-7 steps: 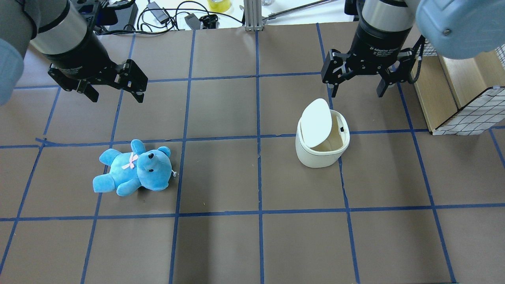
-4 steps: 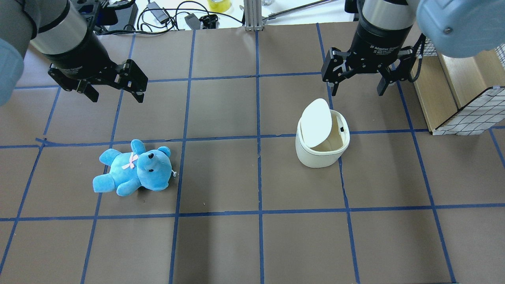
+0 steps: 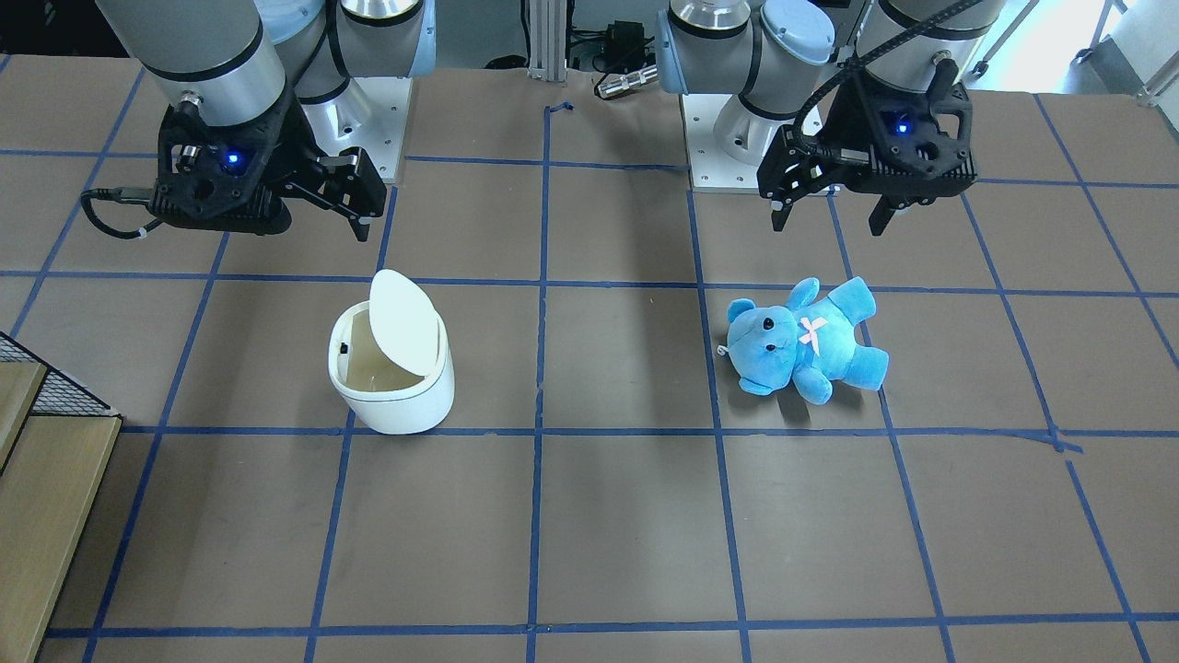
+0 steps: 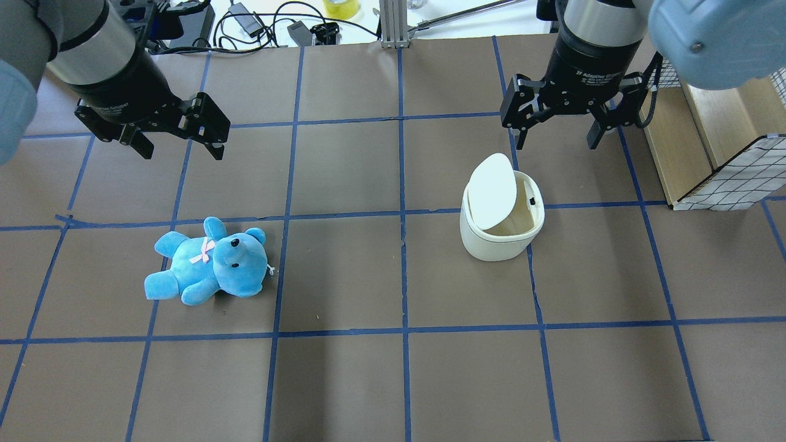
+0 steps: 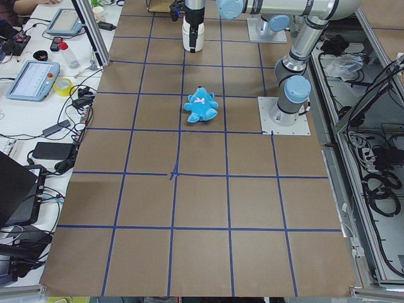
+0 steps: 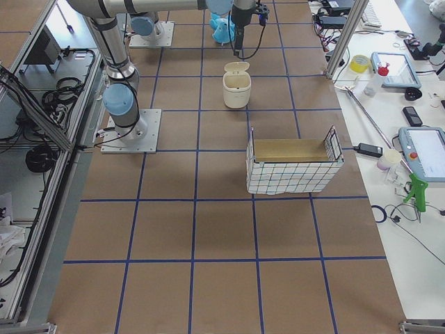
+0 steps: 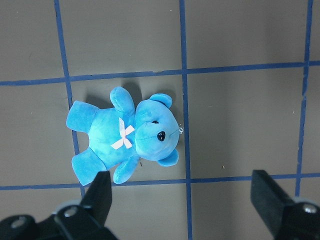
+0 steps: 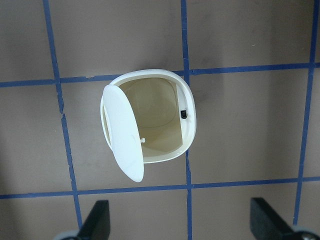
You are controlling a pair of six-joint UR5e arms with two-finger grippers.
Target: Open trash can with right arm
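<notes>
The white trash can (image 4: 500, 236) stands right of the table's centre. Its flat lid (image 4: 491, 190) is tipped up on edge and the beige inside shows. The can also shows in the front view (image 3: 398, 396) and from straight above in the right wrist view (image 8: 150, 120). My right gripper (image 4: 557, 145) is open and empty. It hangs in the air by the can's far side and touches nothing; its fingers (image 8: 97, 222) frame the wrist view's bottom. My left gripper (image 4: 182, 150) is open and empty, up above the table at the left.
A blue teddy bear (image 4: 209, 261) lies on its back on the left half, below the left gripper (image 7: 185, 200). A wire basket with a wooden box (image 4: 724, 141) stands at the table's right edge. Cables and tools lie beyond the far edge.
The right gripper has not moved, still open. The can, its lid, the teddy and the left arm have not moved.
</notes>
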